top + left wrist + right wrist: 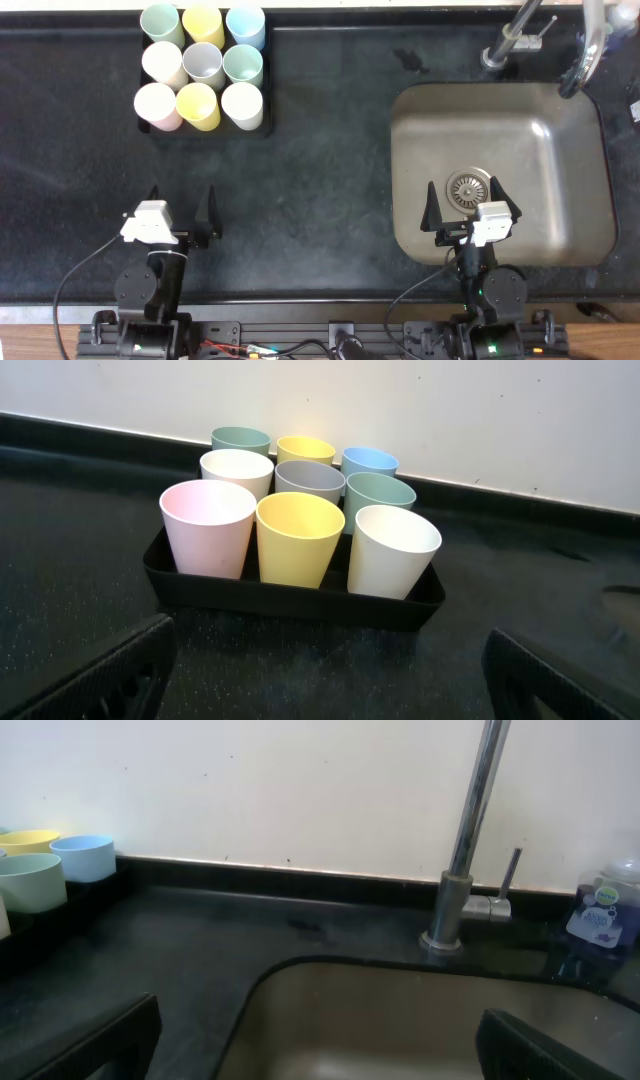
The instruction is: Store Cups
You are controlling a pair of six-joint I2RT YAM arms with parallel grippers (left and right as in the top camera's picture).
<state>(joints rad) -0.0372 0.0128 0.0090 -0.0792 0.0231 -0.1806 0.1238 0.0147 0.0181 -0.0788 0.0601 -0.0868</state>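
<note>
The left hand (182,198), its fingers parted and holding nothing, is over the dark desk (330,150). Straight ahead of it, well apart, nine cups (203,65) stand upright in a black tray (300,600). The right hand (465,192), also parted, hangs over the sink (540,130), with the faucet (510,40) beyond.

The left gripper (181,200) and the right gripper (465,195) each have two thin black fingers (211,205) and a white block (150,222) behind. The arms (150,285) are black with round joints. A black cable (75,275) curves beside each one. The right base (492,335) has a green light (489,349).
</note>
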